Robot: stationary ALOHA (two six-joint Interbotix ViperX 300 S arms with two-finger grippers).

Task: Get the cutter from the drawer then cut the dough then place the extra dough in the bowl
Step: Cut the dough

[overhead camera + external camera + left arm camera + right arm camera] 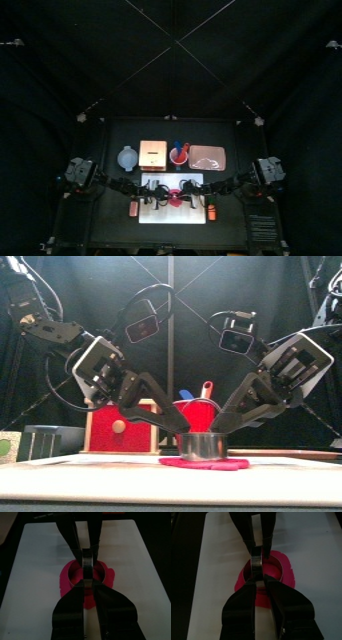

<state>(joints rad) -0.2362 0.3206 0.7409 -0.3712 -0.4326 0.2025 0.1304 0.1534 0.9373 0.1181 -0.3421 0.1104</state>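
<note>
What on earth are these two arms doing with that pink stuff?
Both arms are working on one thing. The left gripper and the right gripper each pinch the round metal cutter, which stands on the flat pink dough in the middle of the white cutting board. They appear to be pressing out a shape. The blue-grey bowl for scraps sits at the back left.

Overhead, table-level and both wrist views share cutter (203, 446).

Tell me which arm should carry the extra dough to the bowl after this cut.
Probably left. The left end effector and right end effector both grip the cutter on the dough, equally near it, but the bowl sits on the left arm's side, behind the board's left corner.
</note>
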